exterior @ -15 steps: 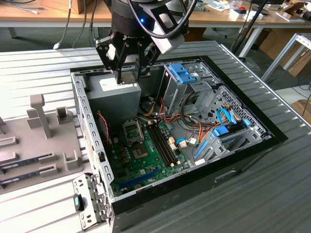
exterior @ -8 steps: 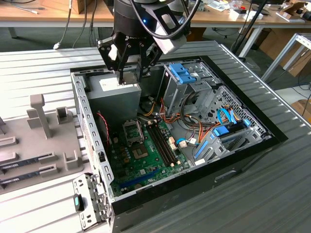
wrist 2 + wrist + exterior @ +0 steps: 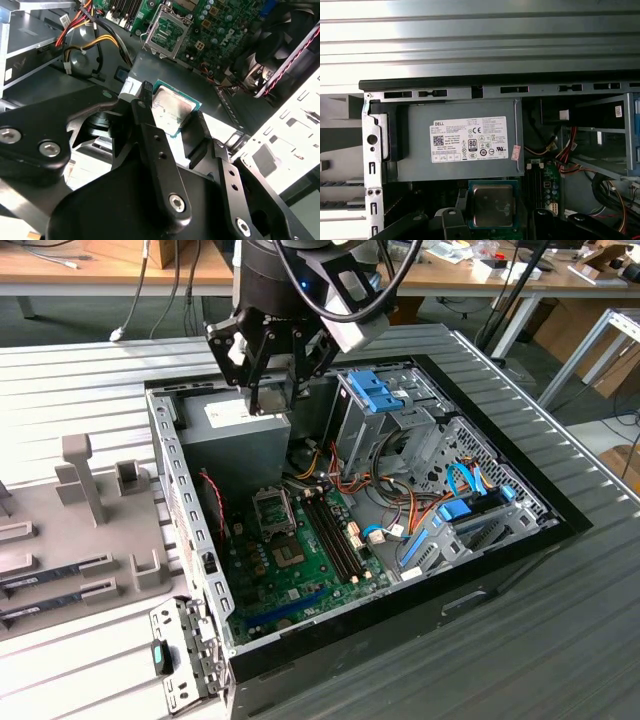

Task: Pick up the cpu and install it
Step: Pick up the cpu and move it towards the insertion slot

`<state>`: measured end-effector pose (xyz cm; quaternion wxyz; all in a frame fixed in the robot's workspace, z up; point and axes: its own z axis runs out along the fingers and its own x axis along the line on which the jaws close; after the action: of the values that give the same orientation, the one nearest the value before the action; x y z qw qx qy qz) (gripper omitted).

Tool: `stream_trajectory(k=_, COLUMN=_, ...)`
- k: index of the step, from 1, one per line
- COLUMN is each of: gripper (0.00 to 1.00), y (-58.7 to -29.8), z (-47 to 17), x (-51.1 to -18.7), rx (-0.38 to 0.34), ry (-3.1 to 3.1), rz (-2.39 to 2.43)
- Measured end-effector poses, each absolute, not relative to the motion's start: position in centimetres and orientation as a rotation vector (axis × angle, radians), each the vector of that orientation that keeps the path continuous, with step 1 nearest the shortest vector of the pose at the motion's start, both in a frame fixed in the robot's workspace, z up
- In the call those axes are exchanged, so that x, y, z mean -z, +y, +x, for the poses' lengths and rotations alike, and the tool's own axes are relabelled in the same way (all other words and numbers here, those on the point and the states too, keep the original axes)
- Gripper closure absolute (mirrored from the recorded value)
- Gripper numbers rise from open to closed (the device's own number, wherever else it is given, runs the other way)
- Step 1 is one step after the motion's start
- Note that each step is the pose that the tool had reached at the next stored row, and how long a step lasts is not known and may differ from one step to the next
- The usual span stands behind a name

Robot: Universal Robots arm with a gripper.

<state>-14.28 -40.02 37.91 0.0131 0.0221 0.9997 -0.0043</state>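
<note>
The cpu (image 3: 172, 106), a small square chip with a pale silvery top and green rim, sits between my two black fingertips. My gripper (image 3: 175, 116) is shut on the cpu's opposite edges. In the first wrist view the cpu (image 3: 492, 204) hangs just past the edge of the grey power supply box (image 3: 465, 140). In the exterior view my gripper (image 3: 268, 400) hovers over that box (image 3: 235, 435) at the back of the open computer case. The empty processor socket (image 3: 167, 30) with its raised metal frame lies some way ahead on the green motherboard (image 3: 300, 560).
Memory slots (image 3: 330, 530) run beside the socket (image 3: 272, 508). Bundles of coloured cables (image 3: 87, 37) and a drive cage with blue tabs (image 3: 385, 400) stand nearby. A fan (image 3: 287, 45) with red wires sits close to the socket. A grey parts tray (image 3: 70, 540) lies at the exterior view's left.
</note>
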Motion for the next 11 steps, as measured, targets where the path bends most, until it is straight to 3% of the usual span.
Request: stream_trajectory(k=11, gripper=0.53, y=-40.19, z=-13.75, x=-37.84, rx=0.013, ry=3.115, rz=0.069)
